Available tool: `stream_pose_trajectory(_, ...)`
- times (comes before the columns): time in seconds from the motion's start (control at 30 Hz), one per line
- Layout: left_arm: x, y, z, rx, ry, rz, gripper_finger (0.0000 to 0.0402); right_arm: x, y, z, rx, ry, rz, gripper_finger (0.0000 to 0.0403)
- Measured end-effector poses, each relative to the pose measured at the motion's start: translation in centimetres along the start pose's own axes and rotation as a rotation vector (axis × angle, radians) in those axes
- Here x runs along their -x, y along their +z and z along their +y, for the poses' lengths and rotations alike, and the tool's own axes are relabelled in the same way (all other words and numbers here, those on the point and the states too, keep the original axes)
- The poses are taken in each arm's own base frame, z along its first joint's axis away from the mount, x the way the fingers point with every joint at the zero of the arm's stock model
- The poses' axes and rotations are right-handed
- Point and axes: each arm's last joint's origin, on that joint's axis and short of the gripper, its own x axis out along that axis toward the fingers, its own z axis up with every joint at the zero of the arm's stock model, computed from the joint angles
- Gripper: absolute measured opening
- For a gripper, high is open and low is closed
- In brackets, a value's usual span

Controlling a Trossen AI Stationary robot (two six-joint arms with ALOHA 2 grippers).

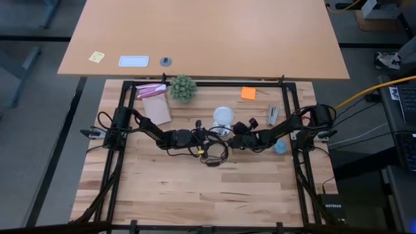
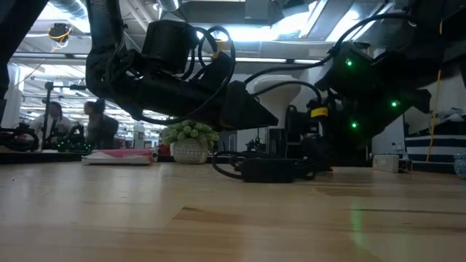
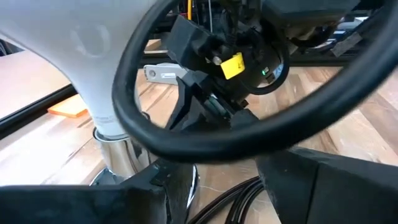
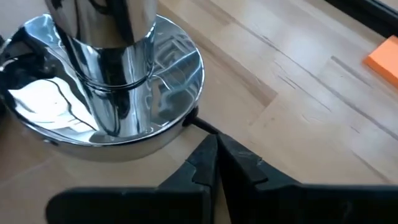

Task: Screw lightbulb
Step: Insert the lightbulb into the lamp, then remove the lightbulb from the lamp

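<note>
The right gripper (image 4: pixel 214 163) has its fingers closed on the black cord, tips just beside the chrome socket base (image 4: pixel 180 93). The left gripper (image 1: pixel 207 134) is part open, holding nothing. The lightbulb (image 1: pixel 223 116) stands upright in the socket, mid-counter (image 1: pixel 195 188).

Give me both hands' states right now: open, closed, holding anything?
Left hand: beside the socket base under the lightbulb; part open, holding nothing.
Right hand: closed, holding the black cord, fingertips beside the chrome socket base.
</note>
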Motion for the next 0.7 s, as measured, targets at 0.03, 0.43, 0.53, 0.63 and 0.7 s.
stream_pose_trajectory(0.03,0.0,0.0,0.0,0.004,0.001,0.000,0.0159,0.0,0.0,0.0,-0.004,0.005,0.001,0.0024)
stream_pose_trajectory(0.43,0.1,0.2,-0.3,0.011,-0.007,-0.010,0.0159,2.7,1.6,0.6,-0.016,0.131,-0.051,0.0024)
stream_pose_trajectory(0.53,0.1,0.3,-0.4,0.015,-0.009,-0.019,0.0159,4.0,1.9,1.0,-0.017,0.175,-0.077,0.0024)
stream_pose_trajectory(0.63,0.1,0.3,-0.4,0.063,-0.010,-0.020,0.0159,5.3,2.2,1.3,-0.016,0.217,-0.102,0.0024)
stream_pose_trajectory(0.7,0.2,0.5,-0.3,0.111,-0.009,-0.022,0.0159,6.4,2.6,1.4,-0.025,0.248,-0.124,0.0024)
